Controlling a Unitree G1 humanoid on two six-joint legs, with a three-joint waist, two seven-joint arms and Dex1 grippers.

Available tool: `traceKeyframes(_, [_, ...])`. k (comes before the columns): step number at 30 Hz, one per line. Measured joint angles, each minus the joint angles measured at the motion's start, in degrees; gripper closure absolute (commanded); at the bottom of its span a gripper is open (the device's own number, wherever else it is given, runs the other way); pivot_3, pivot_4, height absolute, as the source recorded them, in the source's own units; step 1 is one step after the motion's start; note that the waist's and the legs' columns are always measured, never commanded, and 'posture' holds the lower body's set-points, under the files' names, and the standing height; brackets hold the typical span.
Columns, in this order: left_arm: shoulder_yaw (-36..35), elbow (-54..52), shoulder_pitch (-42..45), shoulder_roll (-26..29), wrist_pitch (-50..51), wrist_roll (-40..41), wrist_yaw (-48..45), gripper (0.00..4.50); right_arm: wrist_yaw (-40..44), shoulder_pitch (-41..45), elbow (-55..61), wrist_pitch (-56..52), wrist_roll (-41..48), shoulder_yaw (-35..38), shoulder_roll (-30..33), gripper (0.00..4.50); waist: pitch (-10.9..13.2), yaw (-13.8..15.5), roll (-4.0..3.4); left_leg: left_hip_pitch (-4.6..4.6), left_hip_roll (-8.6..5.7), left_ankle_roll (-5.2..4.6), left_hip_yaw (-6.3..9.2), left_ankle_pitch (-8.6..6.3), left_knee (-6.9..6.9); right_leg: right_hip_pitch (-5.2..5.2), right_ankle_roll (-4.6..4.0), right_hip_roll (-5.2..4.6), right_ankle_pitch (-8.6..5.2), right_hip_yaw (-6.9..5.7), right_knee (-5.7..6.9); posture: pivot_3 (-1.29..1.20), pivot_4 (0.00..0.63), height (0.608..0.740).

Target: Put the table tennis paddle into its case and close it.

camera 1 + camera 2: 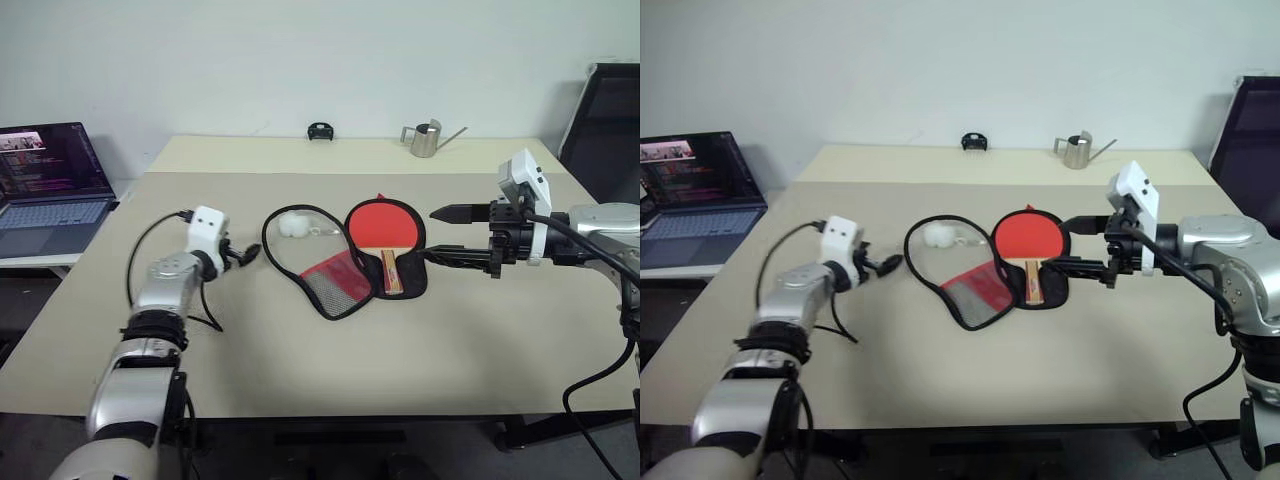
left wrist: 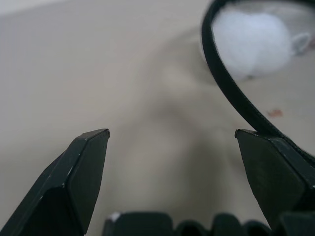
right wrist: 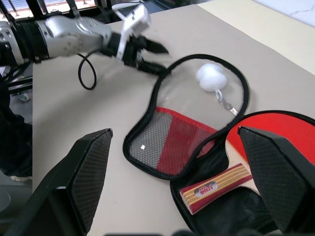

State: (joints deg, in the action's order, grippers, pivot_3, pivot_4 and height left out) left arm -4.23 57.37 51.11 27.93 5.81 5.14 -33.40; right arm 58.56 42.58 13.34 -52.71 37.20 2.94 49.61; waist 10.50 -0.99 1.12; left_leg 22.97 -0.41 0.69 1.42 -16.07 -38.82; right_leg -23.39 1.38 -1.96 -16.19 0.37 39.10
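Paddle (image 1: 381, 224) lies in open case (image 1: 345, 262) — both grippers' fingers (image 2: 83, 162) spread wide, empty.

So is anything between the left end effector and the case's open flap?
Nothing visible. The left end effector, open, sits just beside the case flap's zipper rim, bare table between them. The white ball lies inside the rim.

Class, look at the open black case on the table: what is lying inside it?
The paddle lies in the open case, red face up. Whatever is beneath the paddle is covered.
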Motion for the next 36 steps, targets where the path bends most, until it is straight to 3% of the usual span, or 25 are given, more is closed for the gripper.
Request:
traceKeyframes(8, [-0.15, 2.32, 2.64, -5.4, -1.41, 1.59, -9.87, 0.0, -0.12, -0.46, 0.2, -0.19, 0.16, 0.96, 1.58, 0.02, 0.01, 0.39, 0.02, 0.01, -0.01, 0.0, -0.01, 0.0, 0.0, -0.01, 0.0, 0.0, 0.0, 0.0, 0.0, 0.0, 0.15, 0.74])
traceKeyframes(14, [-0.54, -7.68, 2.39, -8.22, 2.84, 5.95, -17.49, 0.0, -0.29, -0.71, 0.25, -0.32, 0.69, 2.78, 2.43, 0.02, 0.01, 0.5, 0.02, 0.01, -0.01, 0.0, -0.01, 0.0, -0.03, 0.0, 0.0, 0.0, 0.0, 0.02, 0.01, 0.0, 0.15, 0.74])
traceKeyframes(21, [1.93, -19.25, 2.52, -15.23, 9.17, 8.67, -18.53, 0.0, -0.62, -0.82, 0.19, -0.36, 1.34, 2.88, 2.64, 0.02, 0.01, 0.74, 0.02, 0.0, -0.01, 0.0, -0.03, 0.0, -0.04, 0.0, 0.0, 0.0, 0.0, 0.04, 0.03, 0.0, 0.15, 0.74])
traceKeyframes(28, [4.1, -10.12, 7.13, -22.53, 4.23, 6.26, -14.55, 0.0, -2.35, -1.35, 0.22, -0.54, 2.39, 4.84, 2.73, 0.02, 0.01, 0.82, 0.03, 0.0, -0.02, -0.01, -0.06, 0.0, -0.06, 0.0, 0.01, 0.01, 0.0, 0.05, 0.03, 0.0, 0.15, 0.74])
traceKeyframes(32, [3.86, -2.99, 9.5, -24.52, 0.29, 5.49, -12.92, 0.0, -3.65, -2.03, 0.49, -1.17, 2.53, 5.0, 2.74, 0.02, 0.02, 0.76, 0.03, -0.01, -0.02, -0.01, -0.06, 0.0, -0.05, 0.0, 0.01, 0.02, 0.0, 0.05, 0.04, 0.0, 0.15, 0.74])
traceKeyframes(36, [3.5, -2.48, 9.66, -24.49, -1.18, 6.19, -15.63, 0.0, -5.1, -3.61, 1.76, -1.7, 3.25, 5.27, 2.57, 0.02, 0.02, 0.76, 0.04, -0.01, -0.02, -0.01, -0.07, 0.0, -0.05, 0.0, 0.01, 0.02, 0.01, 0.07, 0.03, 0.0, 0.15, 0.74])
